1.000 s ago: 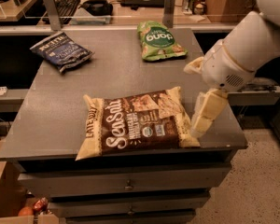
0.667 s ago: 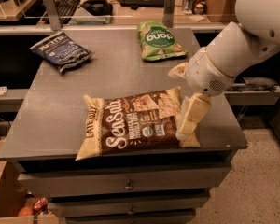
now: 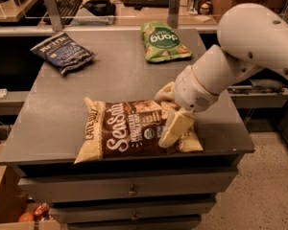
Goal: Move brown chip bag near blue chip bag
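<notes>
The brown chip bag (image 3: 125,133) lies flat along the front edge of the table (image 3: 53,114), reaching from the middle toward the front right corner. The gripper (image 3: 170,110) is down on the right end of this bag. Its two pale fingers (image 3: 176,128) stand apart, one on the far side and one on the near side, so I judge that the pincer is open and has not pinched the foil yet. The blue chip bag (image 3: 62,51) is at the far left corner, well apart, and a green bag (image 3: 163,42) lies near the far edge, right of the middle. The risk I see is that the fingers close on only a thin fold of the slippery packet, and then it slips out during the lift. Also, because the bag sits so near the front edge, a push instead of a grasp can send it off the table. Near the far left corner, the long hanging bag could drag over the blue one and displace it
</notes>
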Controlling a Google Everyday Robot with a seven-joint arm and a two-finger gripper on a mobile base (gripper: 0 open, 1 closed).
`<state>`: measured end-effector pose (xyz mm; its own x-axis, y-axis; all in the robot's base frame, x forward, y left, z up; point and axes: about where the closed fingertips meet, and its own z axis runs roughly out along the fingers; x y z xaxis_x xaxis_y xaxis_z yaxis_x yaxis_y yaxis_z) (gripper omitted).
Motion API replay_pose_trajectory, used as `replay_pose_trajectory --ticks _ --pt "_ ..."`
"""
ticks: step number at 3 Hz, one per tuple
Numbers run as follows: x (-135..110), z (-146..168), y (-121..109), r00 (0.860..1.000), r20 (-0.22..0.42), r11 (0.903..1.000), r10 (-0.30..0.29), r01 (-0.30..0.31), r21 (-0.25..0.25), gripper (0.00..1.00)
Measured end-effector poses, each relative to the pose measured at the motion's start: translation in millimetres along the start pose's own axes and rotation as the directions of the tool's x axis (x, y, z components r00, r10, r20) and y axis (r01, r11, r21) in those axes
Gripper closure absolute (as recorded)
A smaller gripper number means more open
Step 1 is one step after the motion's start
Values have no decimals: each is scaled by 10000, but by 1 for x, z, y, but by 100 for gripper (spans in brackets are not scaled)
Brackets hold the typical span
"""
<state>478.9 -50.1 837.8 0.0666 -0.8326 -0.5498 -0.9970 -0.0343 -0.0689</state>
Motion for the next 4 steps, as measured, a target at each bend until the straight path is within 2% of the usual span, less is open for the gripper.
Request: replay_pose_trajectory --ticks 3,4 --pt "-4 2 2 10000 70 9999 17 -16 -127 95" --pt "-5 1 2 10000 70 9999 13 -13 -126 100"
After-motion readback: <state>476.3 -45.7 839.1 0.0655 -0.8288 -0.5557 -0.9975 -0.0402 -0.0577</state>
